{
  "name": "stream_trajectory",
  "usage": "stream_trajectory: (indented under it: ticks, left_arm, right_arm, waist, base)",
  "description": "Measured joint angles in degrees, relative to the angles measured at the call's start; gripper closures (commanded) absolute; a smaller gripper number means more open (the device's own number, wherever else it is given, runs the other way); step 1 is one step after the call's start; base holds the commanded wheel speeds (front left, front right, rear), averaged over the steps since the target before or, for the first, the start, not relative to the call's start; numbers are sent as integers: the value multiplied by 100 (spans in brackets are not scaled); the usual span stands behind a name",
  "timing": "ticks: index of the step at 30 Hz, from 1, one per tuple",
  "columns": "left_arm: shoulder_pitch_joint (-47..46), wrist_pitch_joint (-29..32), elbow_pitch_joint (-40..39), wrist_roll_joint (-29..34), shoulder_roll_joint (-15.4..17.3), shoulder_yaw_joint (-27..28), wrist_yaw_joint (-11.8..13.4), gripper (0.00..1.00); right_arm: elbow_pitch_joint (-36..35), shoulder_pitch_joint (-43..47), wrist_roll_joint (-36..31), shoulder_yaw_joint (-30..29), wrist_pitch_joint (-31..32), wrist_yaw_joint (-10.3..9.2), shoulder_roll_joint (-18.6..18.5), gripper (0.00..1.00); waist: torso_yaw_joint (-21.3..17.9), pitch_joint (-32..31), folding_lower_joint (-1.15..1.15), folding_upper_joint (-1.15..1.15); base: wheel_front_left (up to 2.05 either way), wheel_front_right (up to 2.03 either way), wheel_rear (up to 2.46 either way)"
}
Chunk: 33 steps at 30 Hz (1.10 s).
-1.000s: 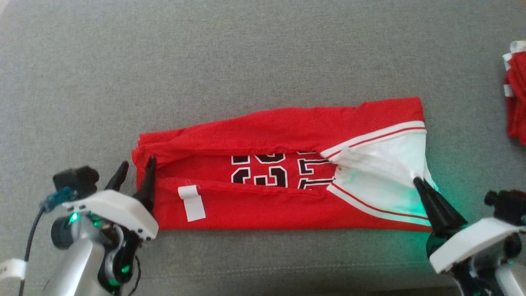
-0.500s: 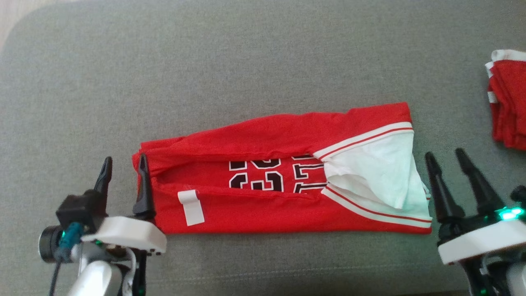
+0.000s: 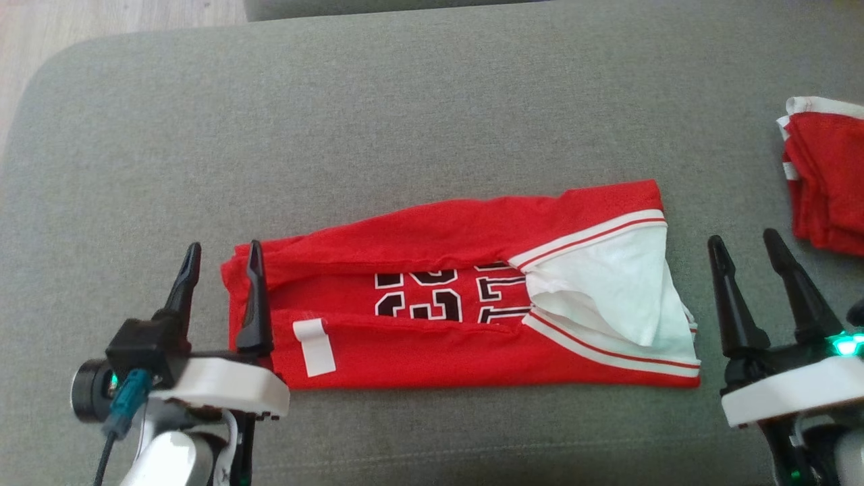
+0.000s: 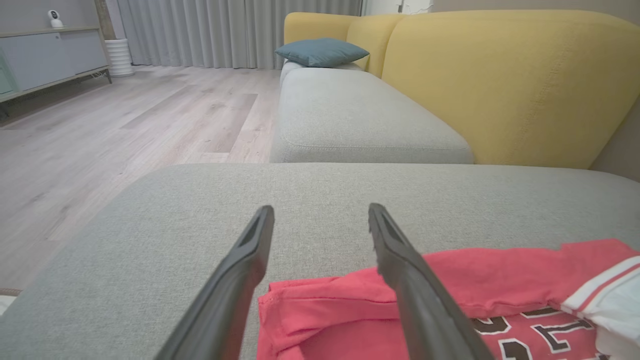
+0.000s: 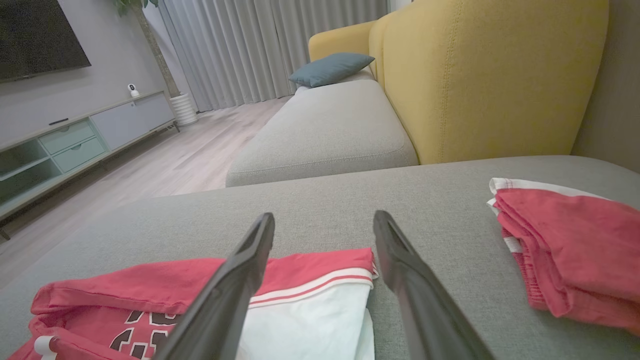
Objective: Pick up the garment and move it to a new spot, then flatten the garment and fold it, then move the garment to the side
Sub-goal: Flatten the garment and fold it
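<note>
Moved: the right claw has let go of the white end of the jersey and drawn off to its right. The left claw has spread a little wider. The camera has tilted too, so the jersey's shift in view is not its own.
Left claw: wide open and empty, with one finger over the jersey's left edge.
Right claw: wide open and empty, just beside the cloth.
Jersey: lies at the front middle of the grey cushion as a long band. Both long edges are turned in and the number shows between them.
Why: the side folds look done. Each claw waits at a short end, probably for the end-to-end fold.
Cloth: no longer pinched, the white flap lies flatter.
Pile: folded red cloth, well apart at the right.
</note>
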Motion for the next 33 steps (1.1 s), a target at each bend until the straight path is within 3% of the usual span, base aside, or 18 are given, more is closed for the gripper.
stream_trajectory:
  ticks: [7,20,33]
  left_arm:
    - [12,21,-1,-1,1,0,30,0]
    - [-287,-71,4,54,-60,-179,-18,0]
    - [-772,-439,170,159,-299,-242,-141,0]
  right_arm:
    - [36,1,-1,0,1,0,43,0]
    - [1651,-90,302,92,304,0,-144,0]
    - [2515,-823,628,314,680,0,-360,0]
  waist:
    - [-18,16,0,0]
    - [215,395,0,0]
    - [651,794,0,0]
  base:
    - [0,0,0]
    - [0,0,0]
    - [0,0,0]
